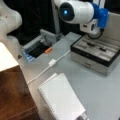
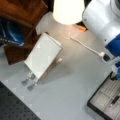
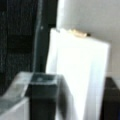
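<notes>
The gripper (image 1: 96, 33) is hanging over the open grey case (image 1: 96, 53) at a front view's right, its lower end well above the case's far edge. Whether its jaws are parted or closed cannot be told, since the arm's white and blue wrist is hiding them. In a front view the same case (image 2: 105, 101) is sitting at the bottom right corner, under the blue wrist section.

Dark tools (image 1: 100, 48) are lying in the case's padded slots. A white cable (image 1: 48, 66) with a small block along it is running across the grey table (image 1: 100, 92) beside the case, and an orange item (image 1: 48, 50) is resting near a dark recessed opening (image 1: 37, 48) at the table's far edge.

Nearer the bottom, a white spiral notebook (image 1: 61, 98) is propped up at a slant, well apart from the case. A brown wooden box (image 1: 13, 92) is standing at the left edge.

The wrist view is showing a pale, upright slab (image 3: 80, 75), possibly the case's lid.
</notes>
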{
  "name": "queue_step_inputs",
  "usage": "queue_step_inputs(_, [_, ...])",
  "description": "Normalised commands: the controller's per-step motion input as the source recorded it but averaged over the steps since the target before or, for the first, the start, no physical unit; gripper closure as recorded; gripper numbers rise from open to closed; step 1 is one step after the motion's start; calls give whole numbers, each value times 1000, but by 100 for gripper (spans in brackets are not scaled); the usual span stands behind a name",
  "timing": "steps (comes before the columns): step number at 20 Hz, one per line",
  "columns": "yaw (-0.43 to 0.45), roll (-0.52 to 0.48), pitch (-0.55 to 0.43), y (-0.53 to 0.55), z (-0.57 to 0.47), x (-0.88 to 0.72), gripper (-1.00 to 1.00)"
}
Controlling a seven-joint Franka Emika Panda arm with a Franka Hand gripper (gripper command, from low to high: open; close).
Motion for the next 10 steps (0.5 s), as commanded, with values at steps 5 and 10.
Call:
queue_step_inputs(5, [-206, 101, 18, 252, -81, -42, -100])
queue_step_inputs(10, [-203, 128, -12, 219, -50, -44, -100])
